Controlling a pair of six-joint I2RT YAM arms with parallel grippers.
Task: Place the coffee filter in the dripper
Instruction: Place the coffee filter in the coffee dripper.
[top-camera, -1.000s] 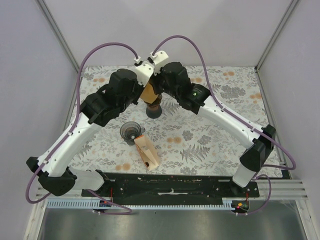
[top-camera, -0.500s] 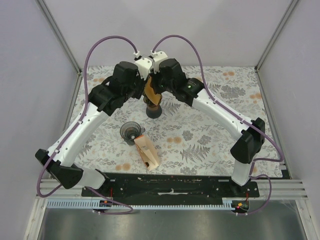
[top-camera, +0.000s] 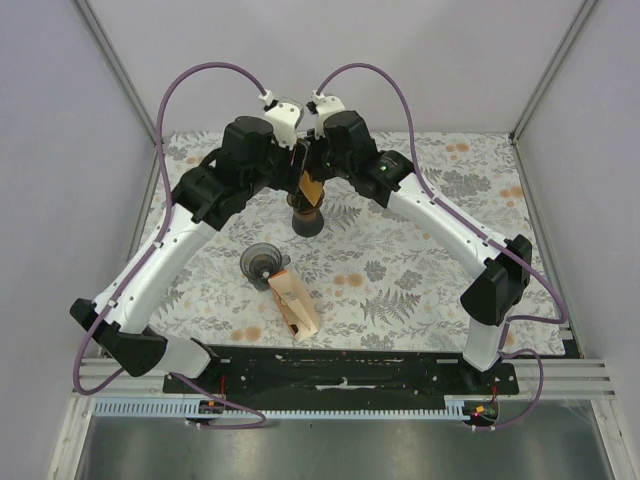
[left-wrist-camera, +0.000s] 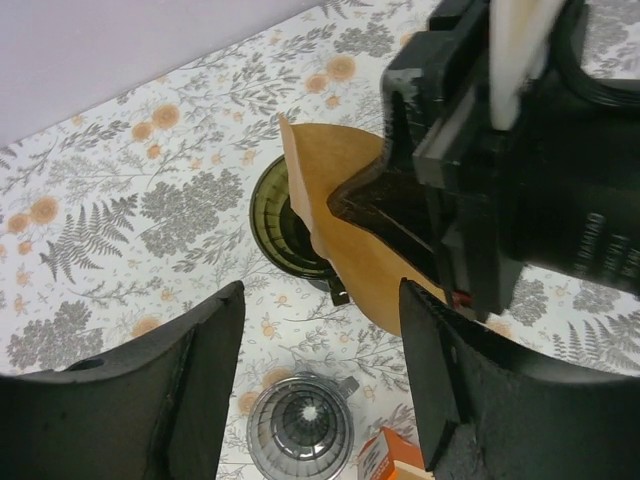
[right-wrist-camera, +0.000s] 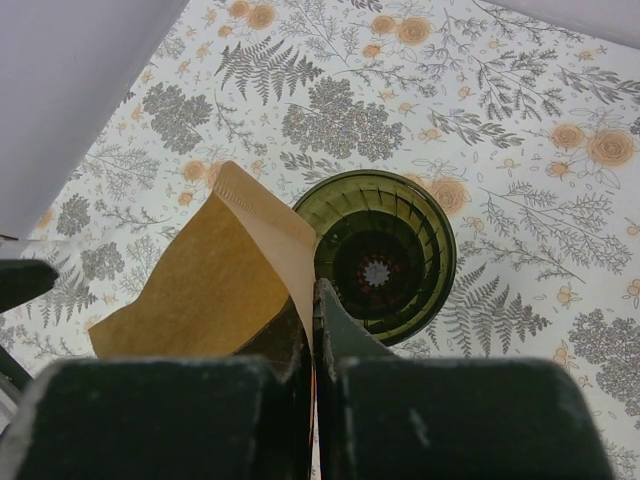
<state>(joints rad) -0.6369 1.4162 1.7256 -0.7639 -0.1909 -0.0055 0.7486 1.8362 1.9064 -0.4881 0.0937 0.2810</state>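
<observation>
The coffee filter (right-wrist-camera: 215, 280) was seen pinched at one edge between the closed fingers of the right gripper (right-wrist-camera: 312, 300). It was held above the green dripper (right-wrist-camera: 378, 258), offset toward one side of the rim rather than centred over the mouth. The filter appeared largely flat, not opened into a cone, and no part of it was seen seated inside the dripper. Whether its lower edge touched the rim could not be told. The left gripper (left-wrist-camera: 320, 295) was held above and beside the dripper, its fingers spread apart with nothing between them. A second, clear dripper (top-camera: 261, 262) and a filter box (top-camera: 292, 305) lay on the floral cloth (top-camera: 420, 270), on the side of the green dripper nearer the arm bases. The pick-up and carry were judged done. Left to be done, it was judged, were the opening of the filter, possibly with the left gripper's help, its lowering into the dripper's mouth, and its release.
</observation>
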